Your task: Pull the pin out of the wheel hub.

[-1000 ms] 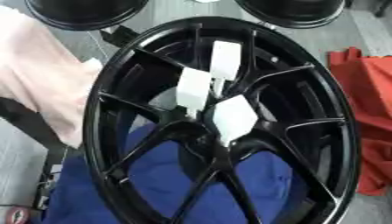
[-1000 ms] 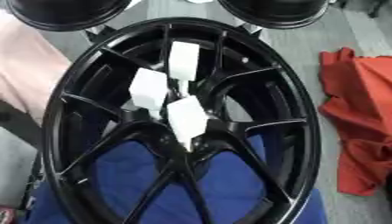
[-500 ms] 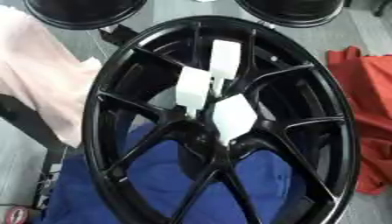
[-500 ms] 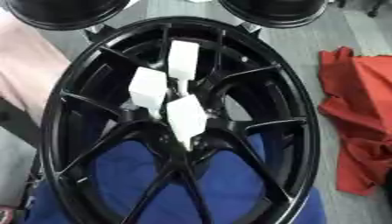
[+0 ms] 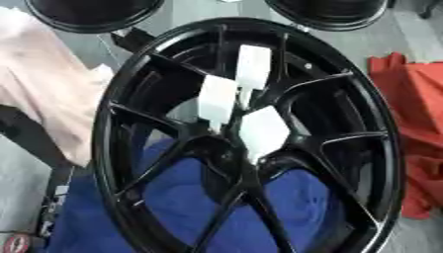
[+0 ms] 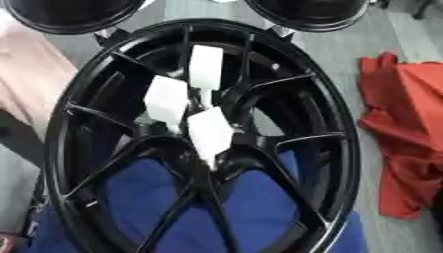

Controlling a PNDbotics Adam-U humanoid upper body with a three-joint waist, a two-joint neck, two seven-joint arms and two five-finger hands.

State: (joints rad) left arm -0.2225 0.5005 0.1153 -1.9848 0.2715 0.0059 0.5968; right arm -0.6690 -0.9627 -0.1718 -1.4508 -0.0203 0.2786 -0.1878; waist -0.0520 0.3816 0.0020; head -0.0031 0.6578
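Neither of my hands shows in either view, so I cannot tell how my fingers stand or whether they hold anything. The black wheel [image 5: 251, 143] fills the view, its hub [image 5: 229, 148] near the middle, with three white pins [image 5: 262, 131] standing close together at the hub. Blue cloth [image 5: 173, 207] lies under the spokes, red cloth [image 6: 407, 133] to the right.

Big black wheel hub [image 6: 203, 143] fills frame, spokes up. 3 white tabs [image 6: 210, 129] stuck near center, w/ thin stems. Blue cloth [image 6: 138, 192] under it, red cloth [image 6: 407, 133] to right, pink fabric [image 6: 26, 74] left.
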